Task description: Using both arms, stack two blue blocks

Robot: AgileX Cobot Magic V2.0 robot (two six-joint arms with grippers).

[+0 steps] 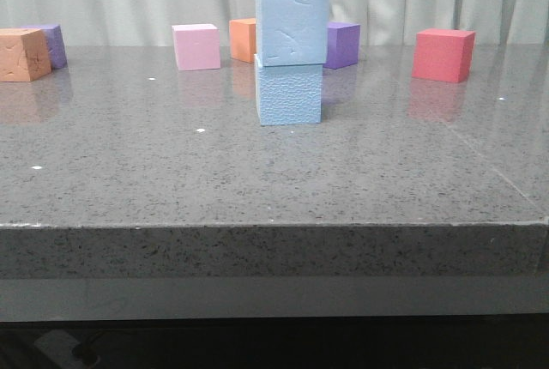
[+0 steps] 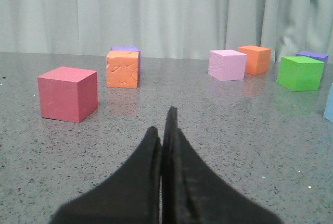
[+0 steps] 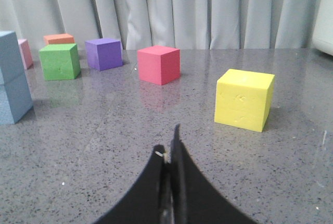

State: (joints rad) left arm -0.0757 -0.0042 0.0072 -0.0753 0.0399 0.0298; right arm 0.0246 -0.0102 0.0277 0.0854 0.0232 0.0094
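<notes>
Two pale blue blocks stand stacked at the table's middle in the front view: the upper blue block point(image 1: 292, 28) rests on the lower blue block point(image 1: 289, 94), turned slightly off square. The same stack shows at the edge of the right wrist view point(image 3: 13, 78), and a sliver of a blue block point(image 2: 329, 104) shows in the left wrist view. My left gripper point(image 2: 162, 125) is shut with nothing in it, low over bare table. My right gripper point(image 3: 169, 143) is also shut and empty, well apart from the stack. Neither arm appears in the front view.
Behind the stack stand a pink cube point(image 1: 196, 46), an orange cube point(image 1: 243, 39), a purple cube point(image 1: 342, 45) and a red cube point(image 1: 443, 54). At far left sit an orange cube point(image 1: 23, 54) and a purple one point(image 1: 51, 43). A yellow cube point(image 3: 244, 99) lies near the right gripper, and a green cube farther back.
</notes>
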